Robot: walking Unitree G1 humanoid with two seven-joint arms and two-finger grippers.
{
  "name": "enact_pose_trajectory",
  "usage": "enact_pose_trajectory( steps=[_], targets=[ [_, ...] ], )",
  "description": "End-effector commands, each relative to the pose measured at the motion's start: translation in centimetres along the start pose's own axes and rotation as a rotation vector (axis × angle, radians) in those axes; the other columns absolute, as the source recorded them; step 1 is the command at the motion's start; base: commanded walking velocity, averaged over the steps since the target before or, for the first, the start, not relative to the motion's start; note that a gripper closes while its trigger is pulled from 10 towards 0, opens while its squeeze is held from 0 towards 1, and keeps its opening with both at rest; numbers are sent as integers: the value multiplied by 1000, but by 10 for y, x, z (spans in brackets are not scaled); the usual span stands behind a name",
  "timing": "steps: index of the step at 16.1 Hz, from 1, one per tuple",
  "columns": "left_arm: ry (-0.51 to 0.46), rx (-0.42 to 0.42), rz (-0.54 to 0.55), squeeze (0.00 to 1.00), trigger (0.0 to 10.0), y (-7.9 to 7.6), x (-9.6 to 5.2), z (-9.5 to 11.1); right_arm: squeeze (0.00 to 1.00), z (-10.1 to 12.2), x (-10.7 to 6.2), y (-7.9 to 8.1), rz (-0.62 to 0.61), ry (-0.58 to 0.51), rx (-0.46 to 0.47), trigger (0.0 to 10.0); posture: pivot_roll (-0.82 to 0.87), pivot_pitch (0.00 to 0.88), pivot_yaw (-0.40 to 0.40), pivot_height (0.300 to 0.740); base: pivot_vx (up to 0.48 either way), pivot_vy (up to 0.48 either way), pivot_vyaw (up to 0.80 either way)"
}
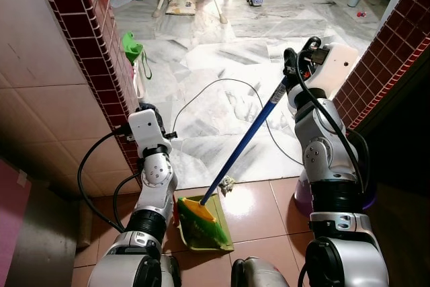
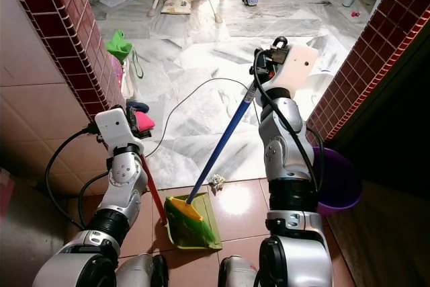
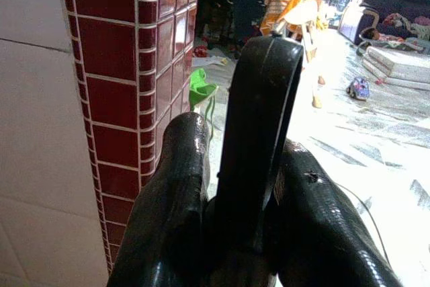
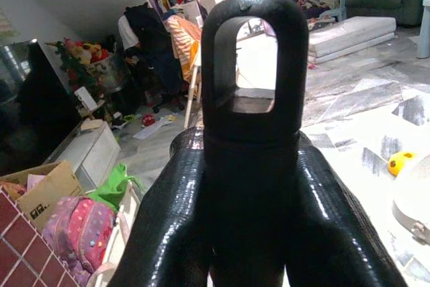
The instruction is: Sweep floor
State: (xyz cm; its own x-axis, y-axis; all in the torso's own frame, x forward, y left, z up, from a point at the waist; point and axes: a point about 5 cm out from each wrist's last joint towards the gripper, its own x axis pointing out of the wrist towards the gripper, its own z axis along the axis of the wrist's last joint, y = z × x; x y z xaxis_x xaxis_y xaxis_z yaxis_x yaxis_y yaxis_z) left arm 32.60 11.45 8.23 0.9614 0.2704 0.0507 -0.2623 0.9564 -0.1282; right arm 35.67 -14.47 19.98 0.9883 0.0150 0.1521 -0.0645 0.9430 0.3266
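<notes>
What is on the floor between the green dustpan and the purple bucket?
A small crumpled scrap of litter lies just beyond the dustpan; the remaining brown tiles toward the purple bucket are bare and shiny. Both eye views show this.

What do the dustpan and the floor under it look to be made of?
Dustpan: likely moulded plastic, matte green, thin raised rim. Floor under it: glazed terracotta tile, judging by grout lines and a bright glare spot. The floor beyond looks like polished grey-veined marble or a marble-look tile.

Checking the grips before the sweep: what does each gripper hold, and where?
Right gripper: broom, at its handle's top. Left gripper: dustpan, by its handle's top.
</notes>
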Motion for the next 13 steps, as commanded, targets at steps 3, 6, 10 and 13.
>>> enact_pose_trajectory(
  steps=[3, 6, 10, 13],
  targets=[
    [78, -17, 1, 0, 10000, -3, -6, -13, 0, 21, 3, 9, 37, -88, 20, 10000, -202, 35, -38, 740, 0, 0, 0],
    [70, -28, 5, 0, 10000, -2, -5, -11, 0, 23, 3, 10, 56, -98, 5, 10000, -202, 35, -38, 740, 0, 0, 0],
    [-44, -118, 94, 0, 10000, 20, 21, 22, 0, 44, 7, -26, 40, -242, -446, 10000, -188, 0, -35, 740, 0, 0, 0],
    [-45, -117, 94, 0, 10000, 20, 22, 22, 0, 46, 8, -27, 27, -248, -440, 10000, -185, 0, -35, 740, 0, 0, 0]
  ],
)
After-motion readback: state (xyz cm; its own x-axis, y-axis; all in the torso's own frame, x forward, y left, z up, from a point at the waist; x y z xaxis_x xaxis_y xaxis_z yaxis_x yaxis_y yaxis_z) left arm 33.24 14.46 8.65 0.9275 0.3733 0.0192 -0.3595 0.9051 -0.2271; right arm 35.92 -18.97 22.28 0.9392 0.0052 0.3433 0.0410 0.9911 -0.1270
